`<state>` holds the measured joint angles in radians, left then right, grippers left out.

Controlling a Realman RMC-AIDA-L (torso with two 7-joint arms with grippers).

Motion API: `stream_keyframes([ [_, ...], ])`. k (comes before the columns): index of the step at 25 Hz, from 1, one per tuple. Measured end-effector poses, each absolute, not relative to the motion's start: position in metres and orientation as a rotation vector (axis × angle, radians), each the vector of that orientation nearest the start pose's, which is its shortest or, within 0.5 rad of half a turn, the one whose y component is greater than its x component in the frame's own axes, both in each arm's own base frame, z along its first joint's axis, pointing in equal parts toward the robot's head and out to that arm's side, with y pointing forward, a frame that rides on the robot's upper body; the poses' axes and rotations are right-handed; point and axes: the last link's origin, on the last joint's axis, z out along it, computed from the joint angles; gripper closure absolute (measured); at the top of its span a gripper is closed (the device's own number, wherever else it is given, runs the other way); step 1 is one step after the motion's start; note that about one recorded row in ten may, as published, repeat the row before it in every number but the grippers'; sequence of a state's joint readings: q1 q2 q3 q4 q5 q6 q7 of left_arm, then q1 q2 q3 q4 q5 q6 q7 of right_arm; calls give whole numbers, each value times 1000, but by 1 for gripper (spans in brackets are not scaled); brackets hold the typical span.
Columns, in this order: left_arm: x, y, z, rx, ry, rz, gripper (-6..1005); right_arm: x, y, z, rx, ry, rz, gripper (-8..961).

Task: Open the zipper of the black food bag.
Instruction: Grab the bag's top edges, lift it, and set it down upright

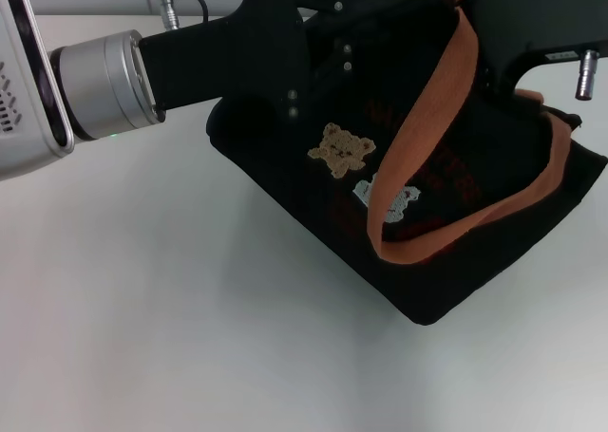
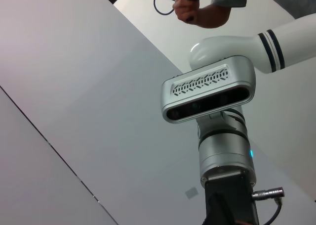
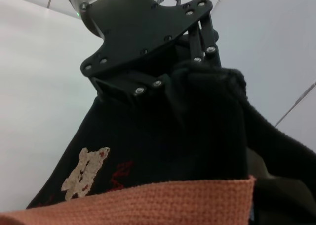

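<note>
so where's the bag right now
In the head view the bag is held tilted above the white table, right of centre, with both end effectors at its top edge.

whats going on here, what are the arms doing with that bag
Both arms are at the black food bag, which is held tilted above the white table. The left tool is clamped on a fold of black fabric at the bag's top edge. The right tool is at the bag's top far side, beside an orange strap handle. The zipper itself is not visible, so how far it is open cannot be told.
</note>
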<state>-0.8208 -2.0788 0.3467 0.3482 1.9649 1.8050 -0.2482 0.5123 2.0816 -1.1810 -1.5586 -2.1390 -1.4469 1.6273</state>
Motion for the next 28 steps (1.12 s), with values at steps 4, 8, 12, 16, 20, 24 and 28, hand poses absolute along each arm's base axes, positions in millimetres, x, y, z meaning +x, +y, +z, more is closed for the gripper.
stream_keyframes([
  [4, -160, 354, -4, -2266, 849, -1063, 877, 118, 360, 53, -2691, -337, 76, 955],
  [8, -160, 354, -3, -2250, 836, -1071, 877, 120, 354, 54, -2755, -346, 40, 953],
  [12, -160, 355, -2, -2236, 822, -1072, 877, 126, 342, 71, -2802, -336, -5, 954],
  [16, -159, 358, -1, -2226, 803, -1069, 877, 131, 334, 79, -2825, -323, -48, 953],
  [20, -158, 360, -1, -2228, 801, -1065, 877, 140, 321, 85, -2874, -287, -109, 951],
  [24, -158, 362, -2, -2228, 790, -1056, 877, 150, 304, 94, -2915, -227, -221, 948],
  [28, -158, 363, -1, -2212, 767, -1057, 877, 162, 287, 102, -2953, -145, -269, 945],
])
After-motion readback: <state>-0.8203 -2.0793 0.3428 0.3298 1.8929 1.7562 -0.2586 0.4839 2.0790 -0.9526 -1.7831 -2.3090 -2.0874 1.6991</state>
